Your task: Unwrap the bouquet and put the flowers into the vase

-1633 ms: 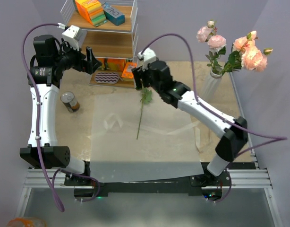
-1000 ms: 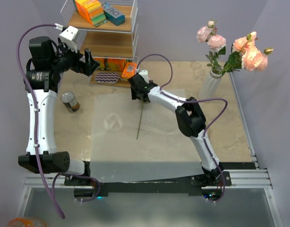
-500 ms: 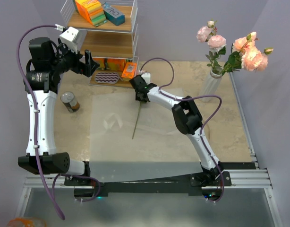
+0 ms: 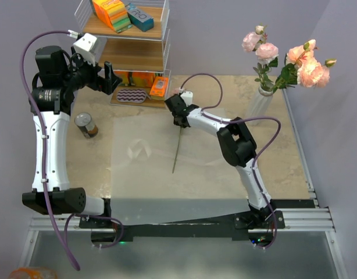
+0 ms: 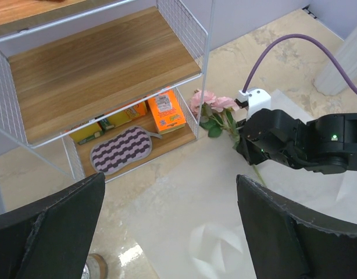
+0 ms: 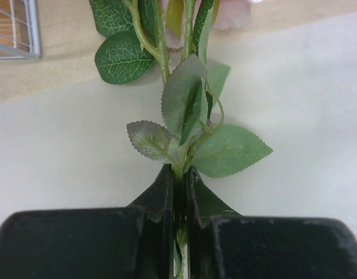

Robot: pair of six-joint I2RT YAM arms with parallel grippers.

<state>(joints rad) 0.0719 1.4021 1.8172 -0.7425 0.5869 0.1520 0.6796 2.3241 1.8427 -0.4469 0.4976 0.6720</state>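
One leafy green rose stem was clamped by the right gripper, left of the white ribbed vase; left gripper wide; orange packet print unreadable.

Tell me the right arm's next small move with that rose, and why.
Probably a short lift straight up. The right claw is shut on the rose stem just below its leaves, and the stem lies flat on the wrapping paper. Raising it clear first should keep it from dragging the sheet on the way to the vase.
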